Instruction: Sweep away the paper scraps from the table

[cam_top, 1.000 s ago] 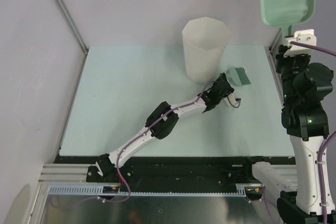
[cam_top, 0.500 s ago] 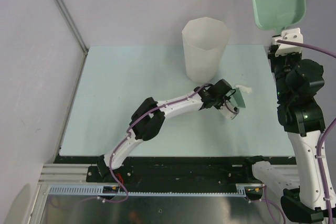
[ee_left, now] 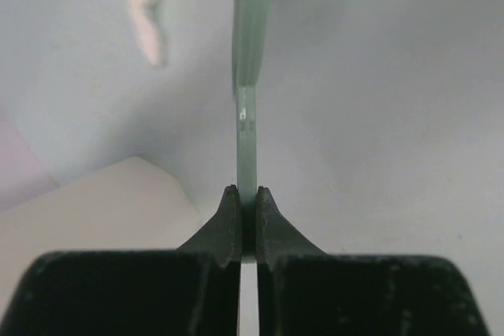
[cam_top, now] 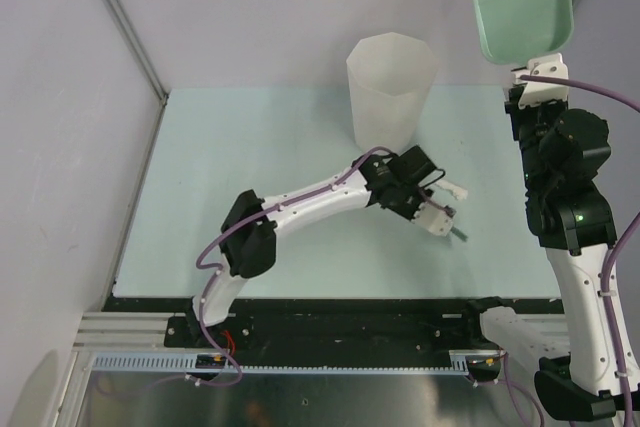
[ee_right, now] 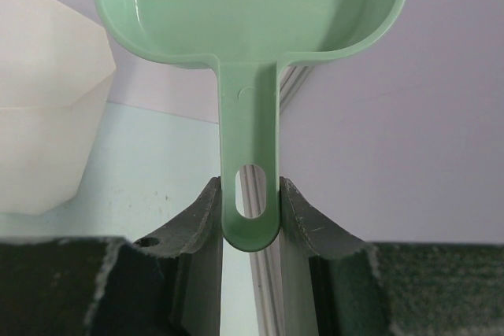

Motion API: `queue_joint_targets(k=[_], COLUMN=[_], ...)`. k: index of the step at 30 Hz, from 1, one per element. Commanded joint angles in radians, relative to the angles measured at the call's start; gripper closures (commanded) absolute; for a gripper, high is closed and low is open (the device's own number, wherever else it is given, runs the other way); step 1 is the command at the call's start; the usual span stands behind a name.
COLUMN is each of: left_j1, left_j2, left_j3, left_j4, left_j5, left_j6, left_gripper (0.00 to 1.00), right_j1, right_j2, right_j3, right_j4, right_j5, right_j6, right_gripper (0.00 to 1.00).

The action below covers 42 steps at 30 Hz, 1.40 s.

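My left gripper (cam_top: 438, 209) is out over the right middle of the mint-green table (cam_top: 250, 177), in front of the bin. In the left wrist view it (ee_left: 244, 194) is shut on a thin pale green flat tool (ee_left: 250, 37), seen edge-on and pointing straight away. My right gripper (cam_top: 537, 72) is raised at the far right, shut on the handle (ee_right: 248, 139) of a green dustpan (cam_top: 523, 15), whose pan (ee_right: 252, 5) tips upward. A white paper scrap shows on the table beside my left gripper. A blurred pale shape (ee_left: 146, 5) hangs upper left in the left wrist view; it looks like that scrap.
A tall white faceted bin (cam_top: 392, 92) stands at the back of the table, just behind the left gripper, and shows at the left of the right wrist view (ee_right: 43, 116). Grey walls and a metal rail (cam_top: 520, 122) border the table.
The left arm has drawn its gripper nearer and slightly to the left while turning the wrist, so the green tool no longer shows from above. The right arm has carried the dustpan slightly left.
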Motion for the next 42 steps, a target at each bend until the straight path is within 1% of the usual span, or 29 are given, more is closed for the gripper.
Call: queue_joint_targets(k=[1, 2, 3, 4, 5, 6, 7, 8, 9, 12, 14, 15, 17, 19, 20, 22, 23, 24, 25, 26, 28, 29, 31, 32, 34, 35, 37, 38, 42], left_j1=[-0.010, -0.012, -0.016, -0.021, -0.024, -0.030, -0.033, -0.036, -0.036, -0.035, -0.038, -0.042, -0.051, -0.056, -0.062, -0.065, -0.065, -0.067, -0.068, -0.067, -0.067, -0.067, -0.068, -0.067, -0.065, -0.055, -0.036, -0.009, 0.070], left_j2=[0.078, 0.122, 0.164, 0.239, 0.261, 0.281, 0.286, 0.291, 0.310, 0.384, 0.424, 0.458, 0.481, 0.463, 0.441, 0.357, 0.328, 0.279, 0.256, 0.231, 0.153, 0.125, 0.039, 0.010, -0.060, -0.080, -0.139, -0.160, -0.286], left_j3=[0.365, 0.528, 0.600, 0.653, 0.671, 0.645, 0.610, 0.544, 0.524, 0.521, 0.548, 0.550, 0.545, 0.506, 0.411, 0.299, 0.187, 0.138, 0.087, -0.018, -0.122, -0.225, -0.329, -0.422, -0.508, -0.585, -0.662, -0.734, -0.892], left_j4=[-0.051, -0.042, -0.028, 0.009, 0.041, 0.087, 0.181, 0.217, 0.268, 0.325, 0.349, 0.393, 0.417, 0.418, 0.417, 0.417, 0.417, 0.417, 0.417, 0.418, 0.420, 0.420, 0.428, 0.429, 0.437, 0.438, 0.440, 0.440, 0.440], left_j5=[0.071, 0.044, -0.027, -0.058, -0.088, -0.160, -0.182, -0.204, -0.222, -0.293, -0.342, -0.366, -0.403, -0.397, -0.380, -0.366, -0.360, -0.363, -0.375, -0.391, -0.420, -0.429, -0.446, -0.455, -0.486, -0.495, -0.523, -0.527, -0.530], left_j6=[-0.211, -0.227, -0.233, -0.224, -0.207, -0.167, -0.144, -0.123, -0.086, -0.029, 0.000, 0.038, 0.075, 0.100, 0.109, 0.140, 0.147, 0.164, 0.174, 0.189, 0.209, 0.212, 0.217, 0.214, 0.204, 0.198, 0.183, 0.177, 0.122], left_gripper=[1.00, 1.00, 1.00, 1.00, 1.00, 1.00, 1.00, 1.00, 1.00, 1.00, 1.00, 1.00, 1.00, 1.00, 1.00, 1.00, 1.00, 1.00, 1.00, 1.00, 1.00, 1.00, 1.00, 1.00, 1.00, 1.00, 1.00, 1.00, 1.00], right_j1=[0.001, 0.002, 0.002, 0.002, 0.004, 0.002, 0.004, 0.002, 0.002, 0.001, 0.002, 0.004, 0.005, 0.009, 0.009, 0.010, 0.010, 0.009, 0.010, 0.010, 0.012, 0.012, 0.015, 0.016, 0.022, 0.025, 0.044, 0.051, 0.094], right_j2=[-0.016, -0.016, -0.014, -0.013, -0.013, -0.009, -0.009, -0.006, -0.005, 0.001, 0.007, 0.009, 0.006, 0.001, 0.000, -0.002, -0.003, -0.003, -0.006, -0.003, -0.003, -0.003, -0.003, -0.003, -0.005, -0.006, -0.006, -0.005, 0.006], right_j3=[0.034, 0.034, 0.034, 0.034, 0.034, 0.034, 0.034, 0.034, 0.034, 0.036, 0.034, 0.034, 0.036, 0.036, 0.036, 0.036, 0.036, 0.036, 0.036, 0.036, 0.037, 0.037, 0.039, 0.037, 0.037, 0.039, 0.039, 0.039, 0.040], right_j4=[0.000, -0.001, -0.006, -0.009, -0.011, -0.014, -0.014, -0.014, -0.020, -0.030, -0.038, -0.038, -0.044, -0.046, -0.047, -0.052, -0.052, -0.053, -0.053, -0.053, -0.057, -0.061, -0.066, -0.066, -0.072, -0.078, -0.090, -0.105, -0.147], right_j5=[0.018, 0.018, 0.015, 0.015, 0.013, 0.020, 0.026, 0.032, 0.043, 0.041, 0.037, 0.029, 0.021, 0.029, 0.032, 0.035, 0.035, 0.033, 0.032, 0.030, 0.026, 0.023, 0.023, 0.021, 0.018, 0.017, 0.013, 0.017, 0.027], right_j6=[0.010, 0.005, 0.005, 0.005, 0.005, 0.005, 0.005, 0.008, 0.008, 0.017, 0.022, 0.023, 0.020, 0.014, 0.013, 0.011, 0.011, 0.013, 0.014, 0.017, 0.020, 0.023, 0.026, 0.029, 0.036, 0.037, 0.042, 0.045, 0.057], right_gripper=[1.00, 1.00, 1.00, 1.00, 1.00, 1.00, 1.00, 1.00, 1.00, 1.00, 1.00, 1.00, 1.00, 1.00, 1.00, 1.00, 1.00, 1.00, 1.00, 1.00, 1.00, 1.00, 1.00, 1.00, 1.00, 1.00, 1.00, 1.00, 1.00])
